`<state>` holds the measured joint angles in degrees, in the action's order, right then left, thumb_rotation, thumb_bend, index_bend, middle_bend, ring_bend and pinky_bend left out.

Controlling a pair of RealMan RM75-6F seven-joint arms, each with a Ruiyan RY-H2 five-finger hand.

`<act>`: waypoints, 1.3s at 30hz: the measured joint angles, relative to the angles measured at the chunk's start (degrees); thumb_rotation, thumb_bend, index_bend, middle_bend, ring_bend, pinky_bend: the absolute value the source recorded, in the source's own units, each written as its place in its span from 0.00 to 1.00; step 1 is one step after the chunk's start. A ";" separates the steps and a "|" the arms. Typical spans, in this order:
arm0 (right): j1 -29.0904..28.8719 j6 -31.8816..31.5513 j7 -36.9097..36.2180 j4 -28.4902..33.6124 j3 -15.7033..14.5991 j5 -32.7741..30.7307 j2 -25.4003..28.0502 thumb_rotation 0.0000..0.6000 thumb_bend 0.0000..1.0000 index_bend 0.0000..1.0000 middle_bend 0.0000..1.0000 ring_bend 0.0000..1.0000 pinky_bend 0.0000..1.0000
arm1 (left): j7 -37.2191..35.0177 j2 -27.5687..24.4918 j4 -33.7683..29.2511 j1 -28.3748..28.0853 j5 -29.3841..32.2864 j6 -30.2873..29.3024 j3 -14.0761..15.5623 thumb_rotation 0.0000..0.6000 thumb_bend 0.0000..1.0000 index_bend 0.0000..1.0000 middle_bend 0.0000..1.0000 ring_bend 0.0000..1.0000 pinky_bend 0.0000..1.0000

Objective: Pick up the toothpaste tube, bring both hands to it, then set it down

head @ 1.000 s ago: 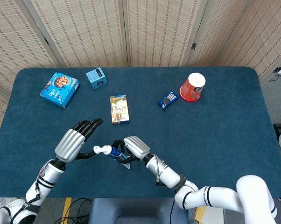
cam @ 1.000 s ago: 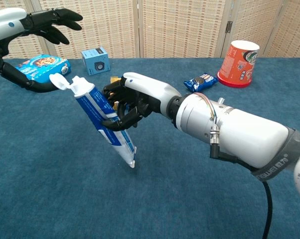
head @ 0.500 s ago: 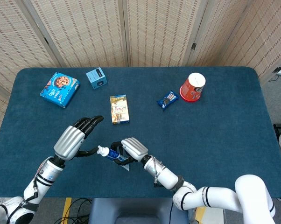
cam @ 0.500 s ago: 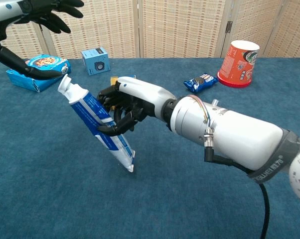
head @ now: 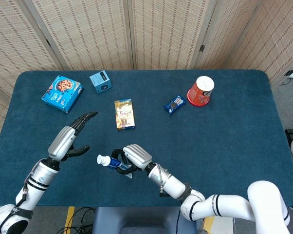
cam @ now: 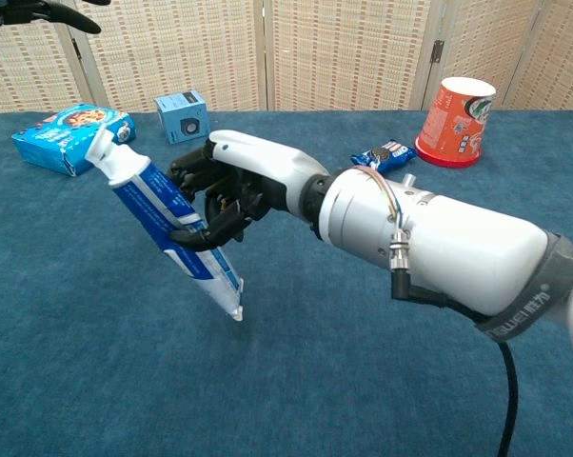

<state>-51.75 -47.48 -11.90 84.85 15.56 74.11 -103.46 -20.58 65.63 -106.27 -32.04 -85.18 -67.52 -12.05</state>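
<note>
The toothpaste tube (cam: 167,228) is blue and white with a white cap. It stands tilted, cap up and to the left, with its crimped end touching or just above the blue cloth. My right hand (cam: 229,186) grips it around the middle; in the head view the right hand (head: 136,157) is near the table's front edge with the tube (head: 110,162) poking out to the left. My left hand (head: 68,139) hovers to the left of the tube, fingers spread and holding nothing, apart from the cap. In the chest view only its fingertips (cam: 39,9) show at the top left.
A yellow snack box (head: 124,114) lies just behind the hands. Farther back are a blue cookie box (head: 62,93), a small blue carton (head: 100,81), a dark cookie packet (head: 174,104) and a red cup (head: 200,90). The table (head: 224,146) is covered in blue cloth.
My left hand has pulled away from the tube's cap, moving up. My right hand has carried the tube slightly left.
</note>
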 measured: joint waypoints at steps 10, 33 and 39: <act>-3.21 1.64 5.68 1.96 3.59 -6.44 -1.41 1.00 0.72 0.79 0.75 0.62 0.64 | 3.71 1.26 0.61 -1.64 -1.13 1.63 0.92 0.00 0.00 0.06 0.11 0.09 0.17; -6.20 1.41 9.85 3.11 5.86 -12.34 -1.97 1.00 0.73 0.81 0.77 0.65 0.64 | 9.92 2.73 1.54 -4.33 -1.27 6.14 3.73 0.00 0.00 0.00 0.08 0.08 0.17; -6.74 1.36 10.88 3.19 5.87 -13.59 -1.98 1.00 0.74 0.82 0.78 0.65 0.64 | 12.21 1.48 0.42 -5.34 -0.05 8.37 4.06 0.00 0.00 0.00 0.06 0.07 0.17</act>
<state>-58.49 -46.12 -1.02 88.04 21.43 60.52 -105.44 -8.37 67.11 -105.85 -37.38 -85.24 -59.15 -7.99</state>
